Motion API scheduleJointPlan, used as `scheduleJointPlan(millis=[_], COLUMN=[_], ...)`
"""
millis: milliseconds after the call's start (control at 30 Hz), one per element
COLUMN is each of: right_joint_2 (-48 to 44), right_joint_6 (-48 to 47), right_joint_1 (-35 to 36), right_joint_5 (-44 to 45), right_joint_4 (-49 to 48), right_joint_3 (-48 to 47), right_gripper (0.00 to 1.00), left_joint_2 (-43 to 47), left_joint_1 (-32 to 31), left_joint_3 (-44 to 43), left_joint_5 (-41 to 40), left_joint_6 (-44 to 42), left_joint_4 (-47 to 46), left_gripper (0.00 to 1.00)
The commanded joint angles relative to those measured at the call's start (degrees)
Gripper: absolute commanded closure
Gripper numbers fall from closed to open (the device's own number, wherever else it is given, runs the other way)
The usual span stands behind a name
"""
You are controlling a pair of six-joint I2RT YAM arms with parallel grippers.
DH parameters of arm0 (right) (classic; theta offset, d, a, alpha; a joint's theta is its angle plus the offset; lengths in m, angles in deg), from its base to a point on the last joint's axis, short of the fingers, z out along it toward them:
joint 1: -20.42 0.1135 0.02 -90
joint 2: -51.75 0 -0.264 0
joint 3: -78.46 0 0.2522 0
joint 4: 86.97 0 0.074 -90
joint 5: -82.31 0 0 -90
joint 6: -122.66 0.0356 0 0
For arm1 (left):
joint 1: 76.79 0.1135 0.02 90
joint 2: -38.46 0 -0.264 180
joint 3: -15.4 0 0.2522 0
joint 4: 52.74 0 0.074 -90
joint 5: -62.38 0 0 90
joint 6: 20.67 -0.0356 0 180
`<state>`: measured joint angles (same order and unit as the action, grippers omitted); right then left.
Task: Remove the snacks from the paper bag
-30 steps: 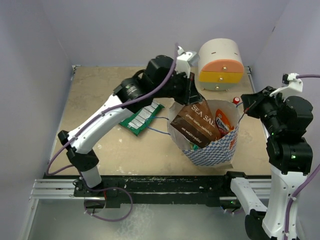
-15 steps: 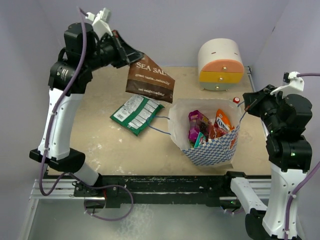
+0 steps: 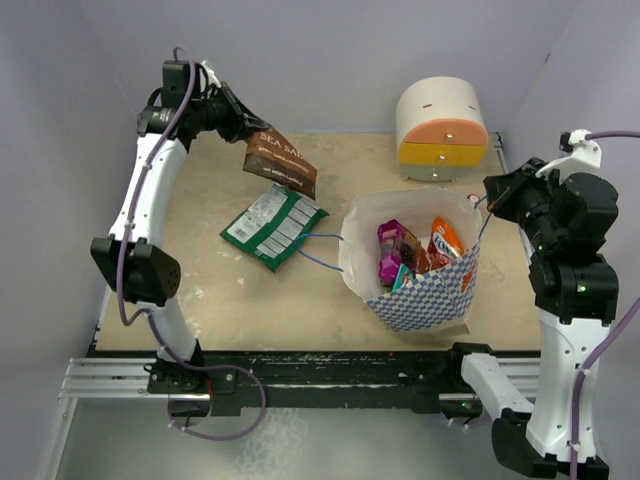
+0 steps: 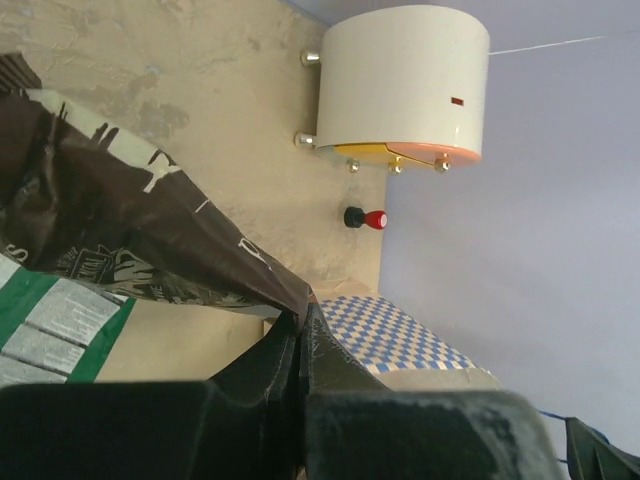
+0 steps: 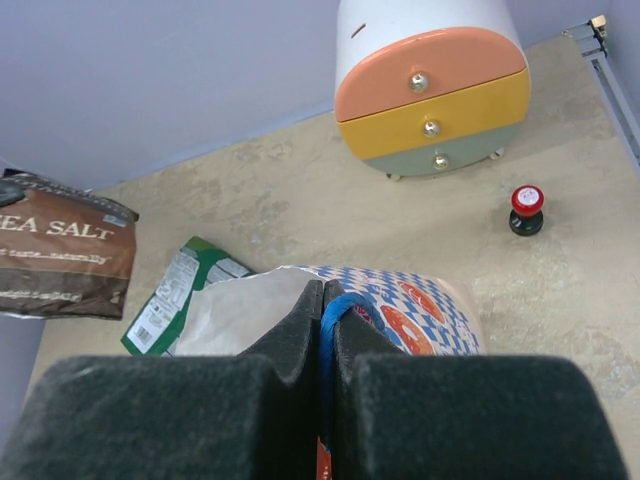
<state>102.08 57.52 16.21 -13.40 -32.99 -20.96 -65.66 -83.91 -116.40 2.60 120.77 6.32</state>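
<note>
The paper bag stands open at the middle right, with magenta, orange and teal snacks inside. My left gripper is shut on a corner of the dark brown Kettle chip bag and holds it in the air over the back of the table, left of the middle. In the left wrist view the chip bag hangs from the shut gripper. My right gripper is shut on the bag's blue string handle and holds it up at the bag's right rim. A green packet lies flat on the table.
A cream domed mini cabinet with orange and yellow drawers stands at the back right. A small red-topped black knob sits on the table beside it. The second blue handle trails on the table left of the bag.
My left arm lifted the brown chip bag out of the paper bag and swung it up to the left, then lowered it a little. The right gripper has kept hold of the handle.
</note>
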Motion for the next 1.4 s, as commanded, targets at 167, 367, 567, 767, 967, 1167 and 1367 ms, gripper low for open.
scheduleJointPlan(millis=[167,367,567,767,967,1167,1367], right_joint_2=[0.1,0.7,1.8,2.3,3.0,2.9,3.2], right_joint_6=[-2.6,-3.0,-2.3,-2.2,-1.9,-2.0,-1.4], right_joint_1=[-0.1,-0.1,-0.1,-0.1,0.2,0.7,0.7], right_joint_5=[0.2,0.0,-2.3,-3.5,-4.9,-4.9,-6.0], right_joint_4=[-7.9,-7.8,-8.4,-8.6,-8.5,-8.1,-8.3], right_joint_3=[-1.9,-2.1,-2.0,-1.8,-2.3,-2.2,-1.7], right_gripper=[1.0,1.0,1.0,1.0,1.0,1.0,1.0], left_joint_2=[-17.2,-26.7,-28.4,-28.6,-28.6,-30.3,-27.2], left_joint_1=[-0.2,-1.9,-1.5,2.8,3.1,2.9,2.5], left_joint_3=[-11.7,-19.3,-17.3,-12.3,-11.5,-7.7,2.0], left_joint_5=[10.2,17.3,19.6,5.1,-8.6,-11.0,-11.1], left_joint_6=[0.0,-4.2,-16.8,-32.4,-36.8,-37.9,-36.5], left_joint_4=[-7.2,-4.6,11.1,25.0,27.6,26.8,20.8], left_gripper=[1.0,1.0,1.0,1.0,1.0,1.0,0.9])
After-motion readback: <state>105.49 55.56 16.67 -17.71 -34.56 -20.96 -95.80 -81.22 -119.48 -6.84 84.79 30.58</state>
